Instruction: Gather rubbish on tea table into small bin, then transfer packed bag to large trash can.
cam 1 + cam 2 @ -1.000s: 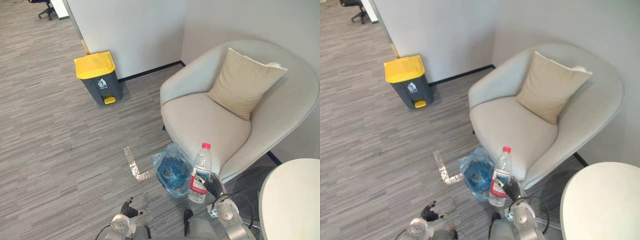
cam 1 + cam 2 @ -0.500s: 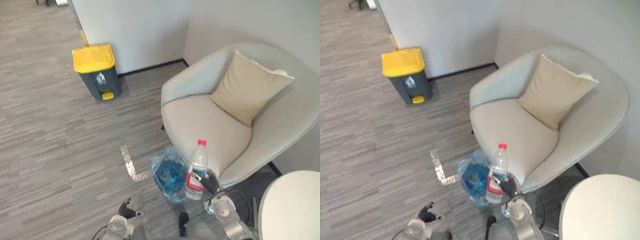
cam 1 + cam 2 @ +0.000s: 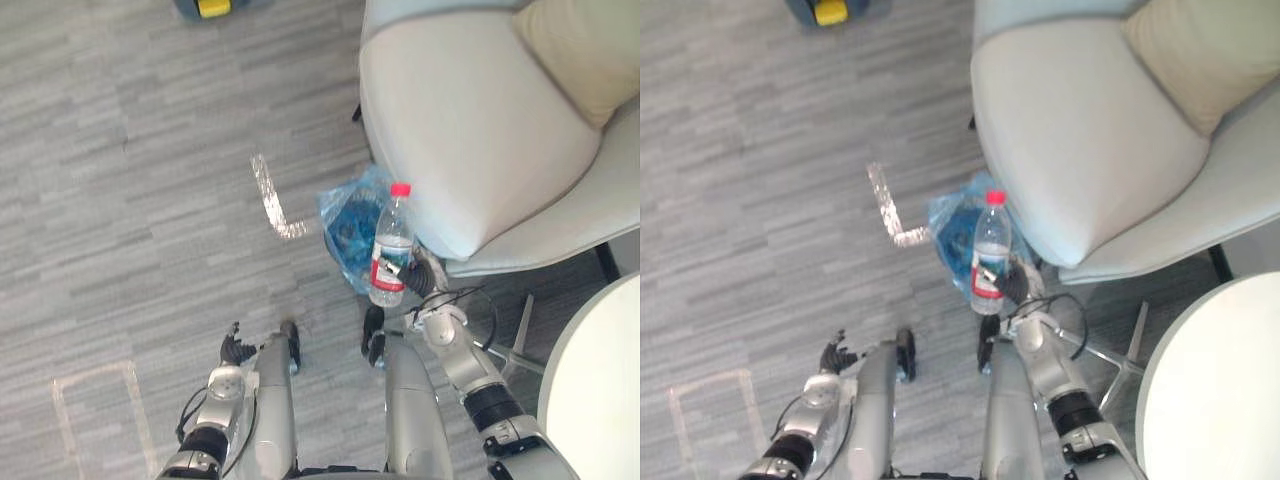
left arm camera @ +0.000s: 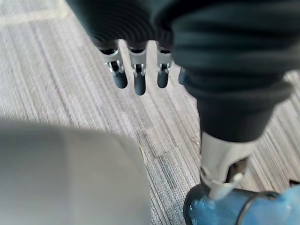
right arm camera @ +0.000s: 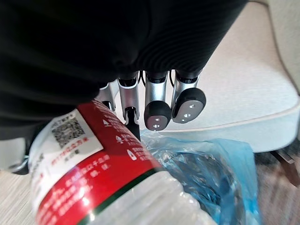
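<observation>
A clear water bottle (image 3: 390, 245) with a red cap and red label stands upright in my right hand (image 3: 425, 283), whose fingers (image 5: 157, 110) curl round its lower part. The bottle's label (image 5: 79, 154) is close to the right wrist camera. Just beyond it on the floor is the small bin lined with a blue bag (image 3: 348, 222), pressed against the armchair's front; its crinkled plastic (image 5: 211, 173) lies right past my fingertips. My left hand (image 3: 235, 350) hangs low over the floor with relaxed fingers (image 4: 138, 75), holding nothing.
A pale armchair (image 3: 470, 130) with a beige cushion (image 3: 585, 40) stands behind the small bin. The round white table (image 3: 600, 390) is at the right edge. The large can's yellow pedal (image 3: 212, 7) shows at the top. Silver tape marks (image 3: 272, 195) lie on the grey floor.
The camera has tilted down, so the whole scene slid up the picture. My right hand still holds the bottle upright beside the blue bag. The left hand stays low.
</observation>
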{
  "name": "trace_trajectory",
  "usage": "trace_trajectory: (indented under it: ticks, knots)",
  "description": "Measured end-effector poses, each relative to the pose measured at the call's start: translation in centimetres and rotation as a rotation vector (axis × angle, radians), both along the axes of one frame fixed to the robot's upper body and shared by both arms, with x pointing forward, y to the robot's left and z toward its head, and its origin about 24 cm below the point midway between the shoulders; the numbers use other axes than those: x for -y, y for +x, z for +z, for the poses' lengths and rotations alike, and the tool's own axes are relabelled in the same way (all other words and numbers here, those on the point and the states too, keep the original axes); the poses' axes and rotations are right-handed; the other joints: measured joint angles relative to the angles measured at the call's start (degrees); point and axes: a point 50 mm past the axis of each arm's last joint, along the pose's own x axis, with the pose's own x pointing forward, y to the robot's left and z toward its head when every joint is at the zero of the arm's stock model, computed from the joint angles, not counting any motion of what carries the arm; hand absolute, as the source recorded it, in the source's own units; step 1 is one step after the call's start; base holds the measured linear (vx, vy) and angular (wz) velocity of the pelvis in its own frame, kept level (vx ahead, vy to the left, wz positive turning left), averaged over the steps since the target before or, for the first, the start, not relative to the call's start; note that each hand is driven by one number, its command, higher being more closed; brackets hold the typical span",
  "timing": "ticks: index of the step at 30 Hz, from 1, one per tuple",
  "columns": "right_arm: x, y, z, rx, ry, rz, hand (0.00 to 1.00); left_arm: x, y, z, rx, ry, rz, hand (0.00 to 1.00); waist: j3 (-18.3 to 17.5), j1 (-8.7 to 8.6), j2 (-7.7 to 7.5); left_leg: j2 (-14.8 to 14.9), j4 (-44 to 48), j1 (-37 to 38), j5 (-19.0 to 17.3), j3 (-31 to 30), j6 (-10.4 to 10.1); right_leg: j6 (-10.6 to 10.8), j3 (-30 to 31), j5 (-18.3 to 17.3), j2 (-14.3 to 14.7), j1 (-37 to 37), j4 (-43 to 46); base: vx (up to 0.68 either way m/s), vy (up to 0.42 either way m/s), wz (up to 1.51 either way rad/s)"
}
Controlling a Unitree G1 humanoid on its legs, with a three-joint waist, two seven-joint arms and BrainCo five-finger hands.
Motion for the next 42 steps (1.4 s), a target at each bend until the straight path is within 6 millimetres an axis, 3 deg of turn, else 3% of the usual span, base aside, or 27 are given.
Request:
trace_trajectory:
  ticks: [2, 3, 6, 10, 18, 19, 27, 32, 35, 37, 40, 42]
  knots:
    - [-0.3, 1.1, 3.6, 0.122, -0.008, 0.015, 1.00, 0.6, 1.7, 2.7, 0.131, -0.019, -0.004, 0.00, 1.71, 1.07, -0.07, 0.45, 1.89, -5.40, 0.43, -0.16, -0.29, -0.59, -0.13, 0.17, -0.02, -5.39, 2.01, -0.06, -0.041, -0.04]
    - [-0.3, 1.3, 4.2, 0.141, -0.010, 0.017, 1.00, 0.7, 1.9, 3.3, 0.159, -0.020, -0.007, 0.00, 2.23, 1.15, -0.04, 0.45, 2.08, -6.06, 0.79, -0.20, -0.54, -0.89, -0.15, 0.36, -0.06, -6.04, 2.35, -0.03, -0.030, 0.04]
    - [0.9, 2.1, 8.3, 0.268, -0.020, -0.008, 1.00, 1.1, 2.4, 8.0, 0.396, -0.044, -0.024, 0.00, 5.03, 2.46, 0.19, 0.13, 3.62, -11.85, 1.31, -1.70, -0.94, -1.88, -1.50, 0.15, -0.88, -11.40, 4.93, -0.01, -0.024, 0.15]
    - [3.4, 2.2, 11.2, 0.338, -0.007, -0.059, 1.00, 0.8, 1.2, 9.5, 0.487, -0.056, -0.036, 0.00, 5.26, 3.64, 0.32, -0.82, 4.19, -16.85, 1.86, -3.06, -1.44, -2.56, -2.63, -0.79, -2.06, -16.12, 7.19, 0.01, -0.026, 0.24]
    - [5.4, 3.0, 13.4, 0.371, -0.003, -0.112, 1.00, 0.7, -0.2, 10.7, 0.557, -0.086, -0.058, 0.00, 5.26, 4.10, 0.32, -3.14, 2.87, -21.85, 3.79, -5.24, -2.27, -2.67, -4.42, -2.76, -4.56, -20.94, 9.60, -0.02, -0.020, 0.25]
    - [5.9, 3.2, 13.3, 0.357, -0.001, -0.128, 0.00, 0.8, -0.3, 11.0, 0.570, -0.100, -0.070, 0.00, 5.23, 4.46, 0.31, -3.32, 2.87, -22.82, 4.05, -5.73, -2.55, -3.04, -5.01, -3.07, -4.94, -21.82, 10.09, -0.02, -0.017, 0.23]
    - [6.7, 3.3, 13.3, 0.347, 0.033, -0.154, 0.00, 0.6, -1.2, 11.9, 0.623, -0.113, -0.078, 0.00, 5.12, 4.64, 0.39, -3.43, 2.19, -23.38, 4.85, -6.50, -3.22, -3.27, -5.70, -3.61, -5.13, -22.43, 10.92, -0.02, -0.006, 0.08]
    - [5.6, 3.5, 12.5, 0.333, 0.069, -0.129, 0.00, 0.5, -1.4, 14.3, 0.728, -0.120, -0.085, 0.00, 3.91, 4.16, 0.49, -3.36, 2.10, -23.84, 5.05, -6.90, -3.54, -3.74, -6.28, -4.23, -5.12, -22.82, 11.28, -0.04, 0.006, 0.05]
    - [4.0, 3.7, 11.7, 0.311, 0.094, -0.091, 0.00, 0.9, 0.2, 15.0, 0.757, -0.139, -0.090, 0.00, 2.26, 4.06, 0.55, -2.72, 1.79, -24.10, 5.14, -6.88, -3.71, -3.95, -6.38, -4.10, -4.31, -23.10, 10.71, -0.02, 0.004, -0.07]
    - [1.6, 3.7, 10.8, 0.299, 0.106, -0.035, 0.00, 2.3, 3.1, 15.2, 0.727, -0.142, -0.114, 0.00, 1.61, 3.70, 0.46, -2.19, 1.76, -24.08, 5.28, -6.82, -3.94, -4.50, -6.37, -3.77, -3.78, -23.10, 10.63, -0.01, 0.009, -0.10]
    - [-0.6, 2.9, 10.6, 0.328, 0.151, 0.022, 0.00, 4.2, 4.3, 15.8, 0.723, -0.133, -0.153, 0.00, 1.60, 2.41, 0.43, -1.98, 1.76, -23.92, 5.30, -6.69, -3.97, -4.74, -6.35, -3.61, -3.66, -23.04, 10.58, -0.01, 0.013, -0.04]
    - [-1.1, 2.4, 10.0, 0.330, 0.154, 0.028, 0.00, 4.4, 4.6, 13.7, 0.636, -0.136, -0.137, 0.00, 1.21, 1.86, 0.44, -1.59, 1.76, -23.73, 5.29, -6.48, -3.96, -4.87, -6.19, -3.48, -3.45, -22.95, 10.32, -0.01, 0.015, -0.12]
